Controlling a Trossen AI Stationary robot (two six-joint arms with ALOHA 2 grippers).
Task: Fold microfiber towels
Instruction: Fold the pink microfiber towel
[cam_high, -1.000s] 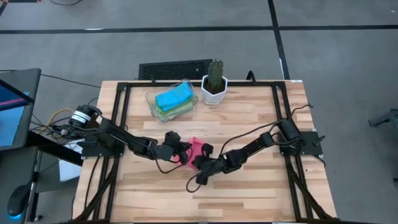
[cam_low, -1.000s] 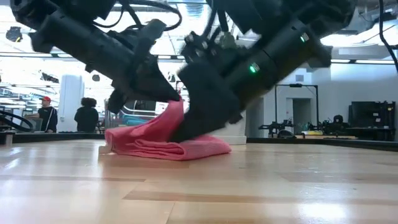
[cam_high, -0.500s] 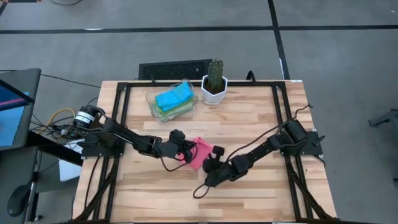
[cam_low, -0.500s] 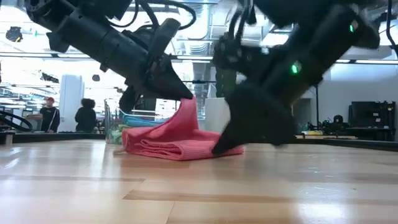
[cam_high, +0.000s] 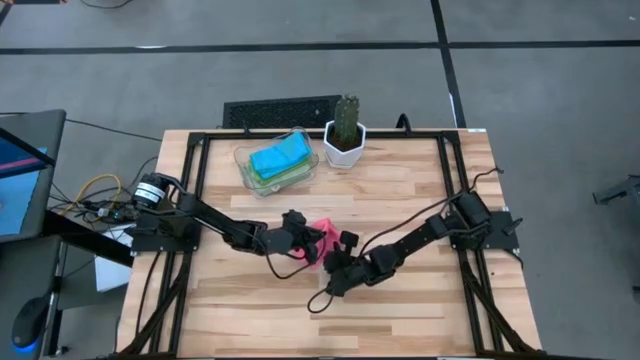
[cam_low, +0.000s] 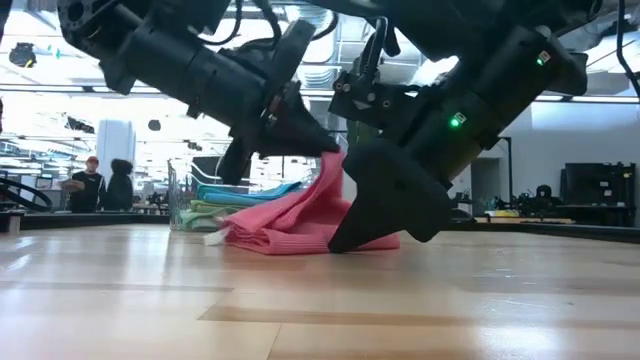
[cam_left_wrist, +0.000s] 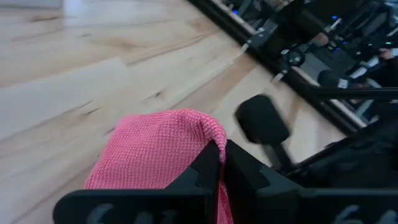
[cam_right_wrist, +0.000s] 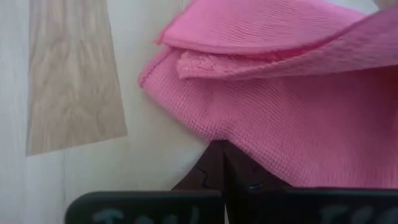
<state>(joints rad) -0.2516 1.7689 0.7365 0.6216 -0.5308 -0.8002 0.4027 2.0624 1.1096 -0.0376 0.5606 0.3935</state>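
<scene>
Left gripper (cam_low: 325, 147): fingers pinched together on a raised fold of the hot pink microfiber towel (cam_low: 290, 222), lifting that edge off the wooden table (cam_high: 420, 190)
Right gripper (cam_low: 345, 238): fingers together, clamped on the lower edge of the same pink towel, tips down at the tabletop
Pink towel: bunched in folded layers between the two grippers near the table's middle, one side pulled up into a peak under the left gripper
Beyond the grippers: a clear plastic tray (cam_high: 300, 172) holding a cyan blue towel (cam_high: 278, 156) stacked on green ones
Beside the tray: a small green cactus in a white pot (cam_high: 345, 135)
Far behind the left gripper: two people (cam_low: 105, 185) stand in the room past the table
</scene>
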